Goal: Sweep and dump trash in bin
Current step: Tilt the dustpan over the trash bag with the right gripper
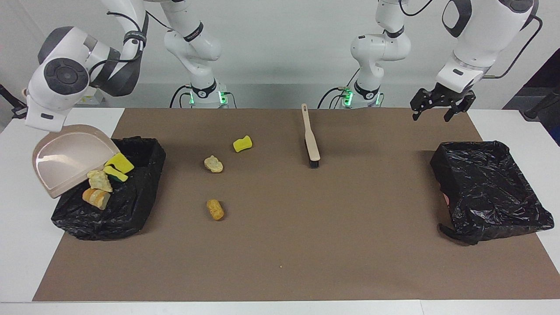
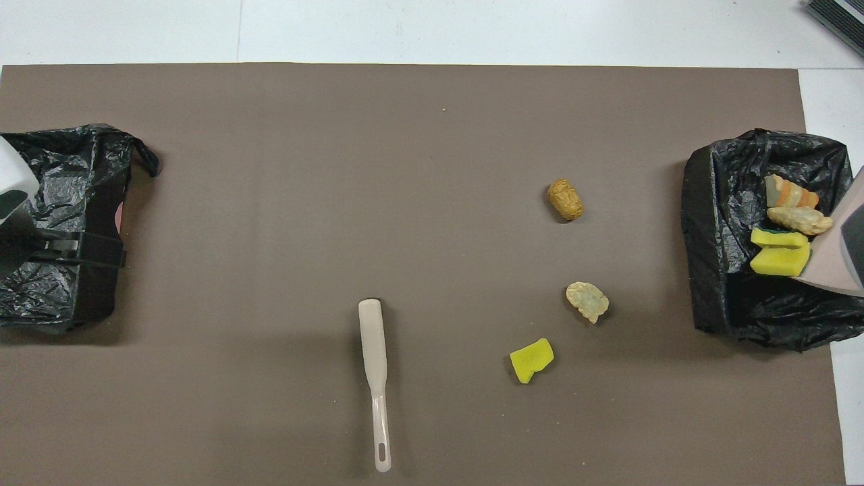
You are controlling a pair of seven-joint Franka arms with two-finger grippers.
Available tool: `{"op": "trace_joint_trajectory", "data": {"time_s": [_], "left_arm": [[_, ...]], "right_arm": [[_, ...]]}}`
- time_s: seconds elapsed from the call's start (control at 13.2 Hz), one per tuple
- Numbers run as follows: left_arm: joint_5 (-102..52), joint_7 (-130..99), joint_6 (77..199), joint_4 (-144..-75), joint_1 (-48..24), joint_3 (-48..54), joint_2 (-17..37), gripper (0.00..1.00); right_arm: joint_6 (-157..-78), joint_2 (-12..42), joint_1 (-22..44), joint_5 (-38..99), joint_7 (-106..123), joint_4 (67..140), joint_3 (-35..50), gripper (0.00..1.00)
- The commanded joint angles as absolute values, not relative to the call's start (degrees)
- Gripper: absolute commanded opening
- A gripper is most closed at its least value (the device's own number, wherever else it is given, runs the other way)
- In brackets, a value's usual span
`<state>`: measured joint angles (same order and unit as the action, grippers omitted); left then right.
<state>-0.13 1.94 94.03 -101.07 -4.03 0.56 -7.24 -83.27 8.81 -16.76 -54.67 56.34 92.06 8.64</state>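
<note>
The beige dustpan (image 1: 65, 162) is tipped steeply over the black-lined bin (image 1: 131, 205) at the right arm's end of the table. My right gripper (image 1: 51, 126) is shut on its handle, which the wrist hides. Trash is sliding off its lip into the bin: two yellow sponge chunks (image 1: 119, 164), a pale lump (image 1: 99, 180) and a striped bread piece (image 1: 96, 197). Three pieces lie on the brown mat: a yellow sponge (image 1: 242, 143), a pale lump (image 1: 213, 164) and a golden-brown lump (image 1: 215, 209). My left gripper (image 1: 433, 114) hangs open and holds nothing, over the mat's edge next to the other bin.
A second black-lined bin (image 1: 490, 188) stands at the left arm's end of the table. The beige brush (image 1: 311, 140) lies on the mat near the robots, bristles down, handle toward them. The brown mat (image 1: 306, 245) covers most of the white table.
</note>
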Motion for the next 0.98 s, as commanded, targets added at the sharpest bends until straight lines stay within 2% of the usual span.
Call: {"op": "trace_joint_trajectory", "data": {"time_s": [0.0,0.23,0.75,0.91], "left_arm": [[-0.4,1.9,93.5,-99.3,-3.5,0.7,-7.3,1.0],[-0.1,2.0,93.1,-99.3,-3.1,0.6,-7.5,1.0],[-0.1,2.1,93.2,-99.3,-3.2,0.6,-7.5,1.0],[-0.1,2.0,93.2,-99.3,-3.2,0.7,-7.4,1.0]], "right_arm": [[-81.2,9.6,-16.1,-57.2,58.0,89.8,8.9,0.0],[-81.4,10.0,-16.3,-56.3,57.2,86.0,9.1,0.0],[-82.4,7.6,-18.4,-42.6,57.5,85.2,8.4,0.0],[-85.9,7.5,-19.4,-39.9,57.8,85.2,8.3,0.0]]}}
